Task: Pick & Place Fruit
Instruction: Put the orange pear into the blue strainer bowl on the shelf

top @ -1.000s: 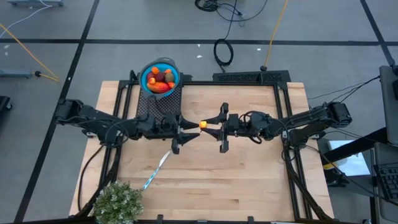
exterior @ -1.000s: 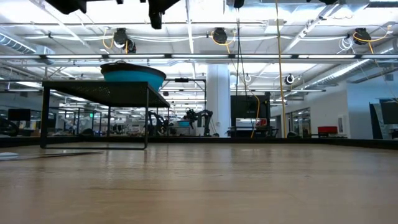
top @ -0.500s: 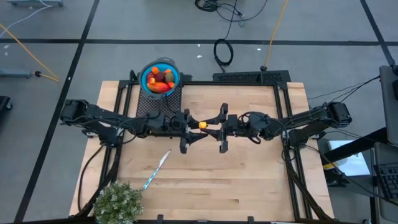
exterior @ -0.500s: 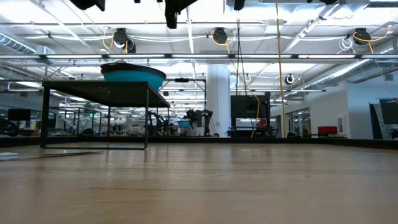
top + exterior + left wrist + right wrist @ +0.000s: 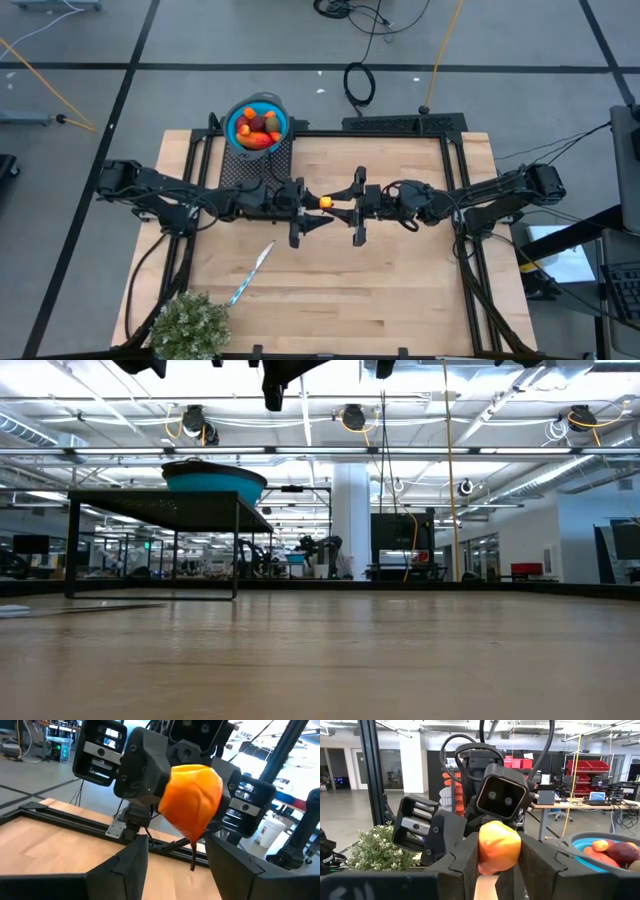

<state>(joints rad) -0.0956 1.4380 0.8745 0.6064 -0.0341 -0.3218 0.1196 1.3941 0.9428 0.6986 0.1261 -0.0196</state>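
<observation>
A small orange fruit [image 5: 325, 201] hangs in mid-air over the middle of the table, with my right gripper [image 5: 338, 204] shut on it. My left gripper [image 5: 314, 204] faces it from the table's left and is open. Its fingers [image 5: 131, 866] stand on either side of the fruit's lower end [image 5: 192, 835] and thin stalk. A blue bowl [image 5: 258, 125] with several fruits sits on a black mesh stand [image 5: 262, 162] at the far left. The low view shows the bowl [image 5: 213, 482] on the stand. My right gripper pinches the orange fruit by its two sides [image 5: 485, 851] between its two fingers [image 5: 469, 862]. The fingers reach in level from the table's right. The fruit sits lifted clear, high above the table. My left gripper: I cannot tell whether its fingers touch the fruit.
A blue-handled knife [image 5: 250, 272] lies on the wood near the left front. A bushy green plant [image 5: 188, 325] stands at the near left corner. A black frame [image 5: 395, 133] runs around the tabletop.
My left gripper has moved toward the table's right, closing on the fruit in my right gripper, and then stopped. The fruit and my right gripper have kept their place.
</observation>
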